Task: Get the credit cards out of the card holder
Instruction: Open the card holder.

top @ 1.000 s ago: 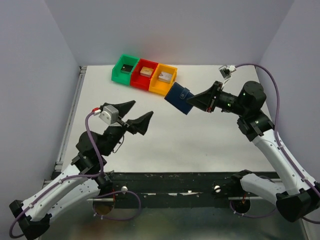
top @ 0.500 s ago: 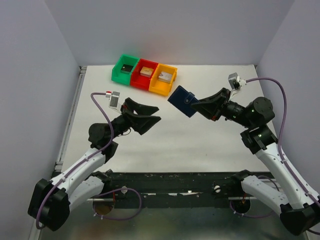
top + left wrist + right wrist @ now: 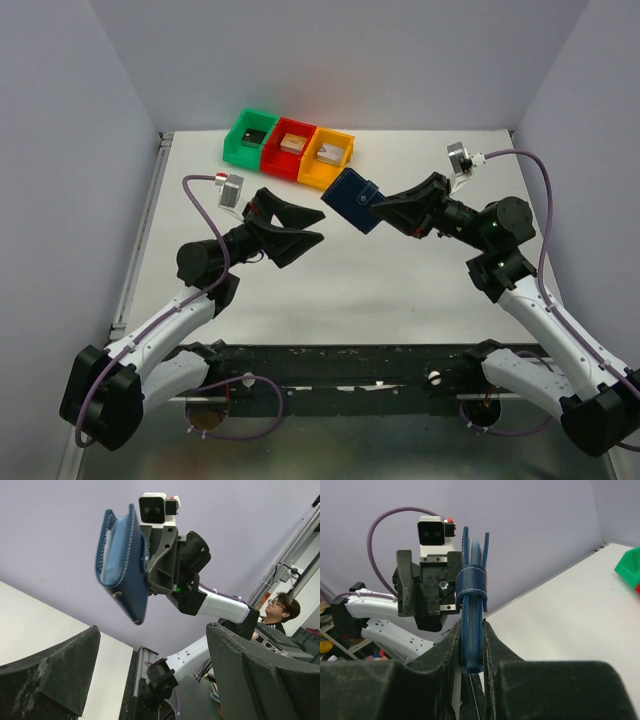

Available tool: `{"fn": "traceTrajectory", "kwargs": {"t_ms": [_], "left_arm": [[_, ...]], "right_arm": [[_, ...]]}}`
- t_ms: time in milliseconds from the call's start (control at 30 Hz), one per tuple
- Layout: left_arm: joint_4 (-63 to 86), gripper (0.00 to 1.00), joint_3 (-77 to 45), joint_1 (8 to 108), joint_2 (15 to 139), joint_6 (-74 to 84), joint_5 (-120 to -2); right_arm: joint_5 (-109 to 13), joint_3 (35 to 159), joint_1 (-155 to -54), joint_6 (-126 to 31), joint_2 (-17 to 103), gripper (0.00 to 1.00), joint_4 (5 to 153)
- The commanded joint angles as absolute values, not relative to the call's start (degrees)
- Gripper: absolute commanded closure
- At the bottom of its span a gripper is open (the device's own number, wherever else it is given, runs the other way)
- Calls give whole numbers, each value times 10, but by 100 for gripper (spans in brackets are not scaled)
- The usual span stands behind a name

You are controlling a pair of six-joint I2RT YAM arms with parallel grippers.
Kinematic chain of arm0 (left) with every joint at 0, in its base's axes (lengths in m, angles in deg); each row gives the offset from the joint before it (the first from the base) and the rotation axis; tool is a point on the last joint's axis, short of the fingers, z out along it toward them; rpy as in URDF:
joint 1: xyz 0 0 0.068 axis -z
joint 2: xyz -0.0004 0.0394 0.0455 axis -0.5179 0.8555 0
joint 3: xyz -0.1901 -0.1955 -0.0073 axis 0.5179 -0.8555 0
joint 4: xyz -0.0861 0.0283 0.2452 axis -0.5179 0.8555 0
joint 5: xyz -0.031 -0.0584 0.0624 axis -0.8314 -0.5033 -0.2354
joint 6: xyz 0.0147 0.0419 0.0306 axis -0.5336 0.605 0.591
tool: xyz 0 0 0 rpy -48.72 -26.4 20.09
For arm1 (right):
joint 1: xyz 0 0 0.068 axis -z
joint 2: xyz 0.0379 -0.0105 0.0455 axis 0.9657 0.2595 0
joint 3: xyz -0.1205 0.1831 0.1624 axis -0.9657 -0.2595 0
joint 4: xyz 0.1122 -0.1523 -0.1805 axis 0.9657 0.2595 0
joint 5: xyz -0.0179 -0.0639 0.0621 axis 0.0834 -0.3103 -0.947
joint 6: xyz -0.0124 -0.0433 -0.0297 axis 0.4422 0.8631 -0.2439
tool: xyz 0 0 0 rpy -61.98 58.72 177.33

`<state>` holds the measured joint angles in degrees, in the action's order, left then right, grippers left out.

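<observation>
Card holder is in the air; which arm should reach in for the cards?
Left. The right hand is shut on the card holder, holding it aloft; the left hand is open, empty and facing it.

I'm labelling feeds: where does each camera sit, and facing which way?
Top external: above and behind, facing down at the table; left arm, right arm show.
Left wrist: on the left arm, facing up past the left hand at the card holder.
Right wrist: on the right arm, facing along the right hand clamping the card holder.
Shared: all show the card holder.
</observation>
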<state>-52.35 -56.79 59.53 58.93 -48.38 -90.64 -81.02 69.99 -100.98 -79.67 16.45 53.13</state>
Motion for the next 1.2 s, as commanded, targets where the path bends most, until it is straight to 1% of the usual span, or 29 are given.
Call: {"fn": "traceTrajectory", "kwargs": {"t_ms": [0, 233, 467, 533, 633, 833, 867, 933, 1167], "left_arm": [[-515, 4, -566, 592, 598, -466, -903], [-522, 5, -539, 593, 614, -466, -901], [-521, 10, -516, 593, 627, -459, -903], [-531, 15, -516, 592, 629, -461, -902], [-546, 27, -515, 593, 637, -467, -904], [-560, 45, -515, 592, 647, -472, -904], [-562, 49, -516, 592, 648, -472, -902], [-565, 52, -517, 591, 649, -471, -900], [-557, 52, -522, 580, 639, -467, -895]], "right_arm": [[-813, 689, -1025, -835, 173, 100, 448], [-799, 685, -1062, -833, 199, 100, 429], [-798, 677, -1075, -850, 224, 100, 396], [-799, 676, -1077, -850, 227, 100, 394], [-799, 673, -1077, -850, 229, 100, 390], [-797, 662, -1077, -851, 235, 100, 382], [-798, 661, -1077, -852, 236, 100, 381], [-798, 660, -1077, -851, 237, 100, 380], [-795, 654, -1077, -852, 243, 100, 373]]}}
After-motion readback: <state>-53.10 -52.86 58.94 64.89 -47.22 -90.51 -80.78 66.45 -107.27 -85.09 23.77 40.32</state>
